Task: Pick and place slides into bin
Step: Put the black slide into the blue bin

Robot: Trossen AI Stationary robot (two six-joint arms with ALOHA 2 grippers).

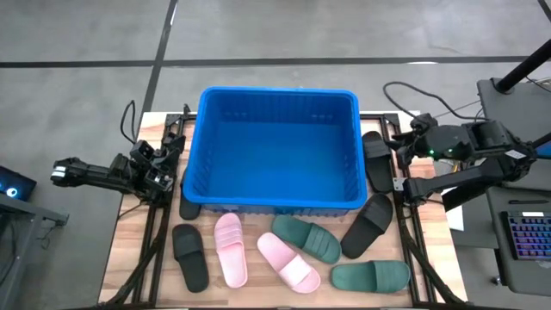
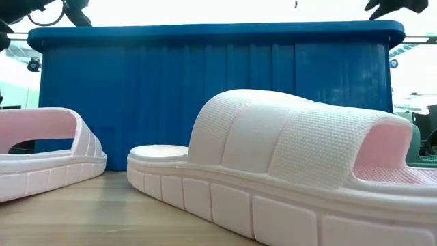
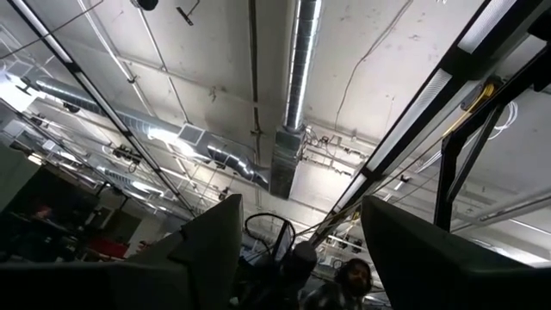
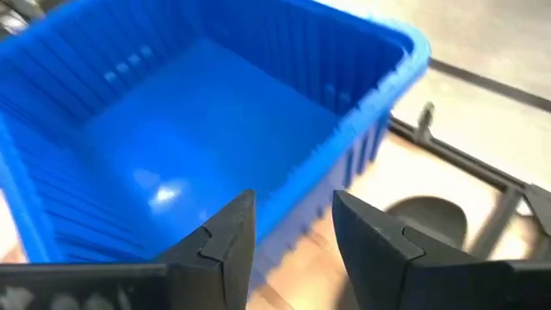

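Low view: pale wooden tabletop (image 2: 82, 219)

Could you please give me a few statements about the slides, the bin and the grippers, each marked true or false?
1. The bin holds no slides. True.
2. Two light pink slides lie in front of the bin. True.
3. The right gripper holds a green slide. False: its fingers are apart with nothing between them.
4. The left gripper is over the bin's middle. False: it is by the bin's left wall.
5. A black slide lies beside the bin's right wall. True.
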